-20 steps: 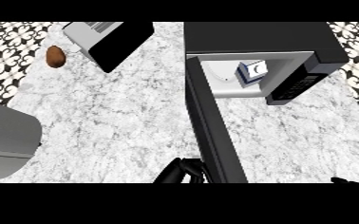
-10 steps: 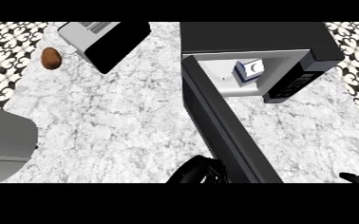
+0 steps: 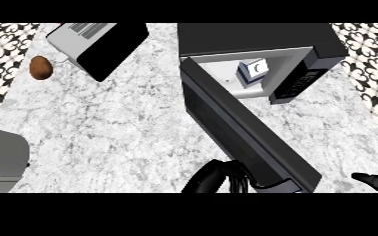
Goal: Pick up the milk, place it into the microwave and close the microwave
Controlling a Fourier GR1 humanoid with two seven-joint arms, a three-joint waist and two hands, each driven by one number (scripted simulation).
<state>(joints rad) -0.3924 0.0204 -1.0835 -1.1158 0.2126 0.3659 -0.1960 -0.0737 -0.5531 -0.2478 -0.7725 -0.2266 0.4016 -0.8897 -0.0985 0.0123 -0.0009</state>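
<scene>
The microwave (image 3: pixel 258 42) stands in the upper right of the frame, with the milk (image 3: pixel 252 71) inside it. Its door (image 3: pixel 244 127) reaches toward the lower right. At the upper left lies a toaster (image 3: pixel 100 42), and left of it a potato (image 3: pixel 40 67), both on the counter (image 3: pixel 111 125).

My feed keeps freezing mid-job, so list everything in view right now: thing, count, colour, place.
milk carton: one, white and blue, inside the microwave's cavity.
microwave: one, black with a pale cavity, upper right of the counter.
microwave door: one, black, partly open, angled from the cavity towards the lower right.
toaster-like appliance: one, silver and black, upper left.
brown round object: one, left edge, beside the silver appliance.
grey object: one, lower left edge, cut off.
counter: one, white-grey marble.
left robot hand: one, black, at the door's lower end.
right robot hand: one, black, only a tip at the lower right edge.
</scene>
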